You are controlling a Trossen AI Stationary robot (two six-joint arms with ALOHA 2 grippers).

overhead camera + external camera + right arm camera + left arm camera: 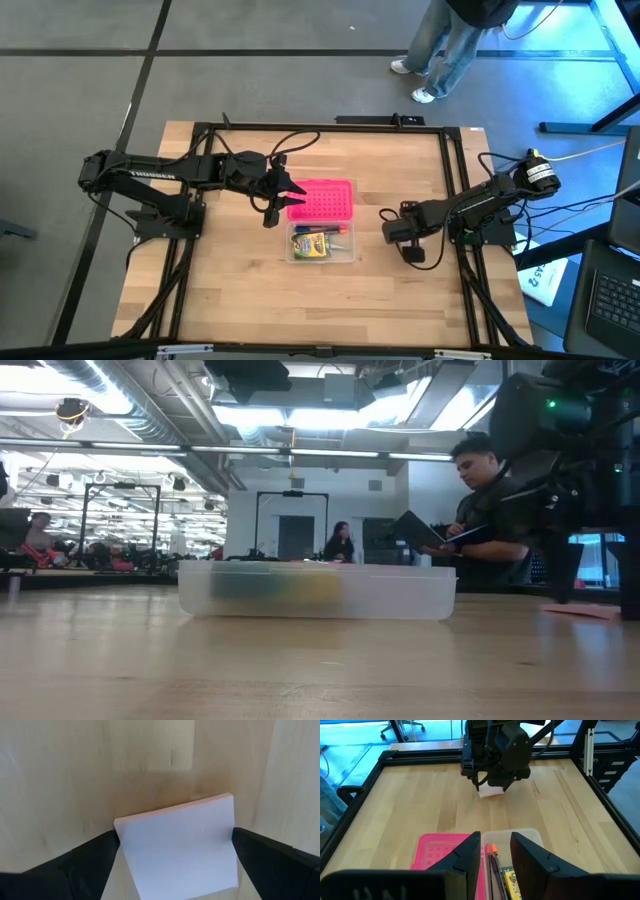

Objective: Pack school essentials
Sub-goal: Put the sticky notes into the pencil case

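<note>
A pale pink square pad (180,850) lies flat on the table at its right side, also seen in the left wrist view (491,792) and the low view (590,611). My right gripper (175,836) points down over it, open, with a finger at each side. The clear box (322,243) at mid-table holds a yellow-green crayon box (312,245) and pencils (492,862). The bright pink dotted lid (322,200) lies beside its far wall. My left gripper (495,842) hovers open above the lid's left end. I cannot make out scissors or an eraser. My right gripper has the pale pink pad between its two open fingers, one on the left edge (121,840) and one on the right edge (231,832). The fingers come from above, pointing down. The pad's underside rests on the table, about level.
A black frame (200,128) runs along the table's edges. People stand and sit in the room beyond the table's far edge. Bare wood (250,300) spreads over the near half of the table and between the box and my right gripper.
</note>
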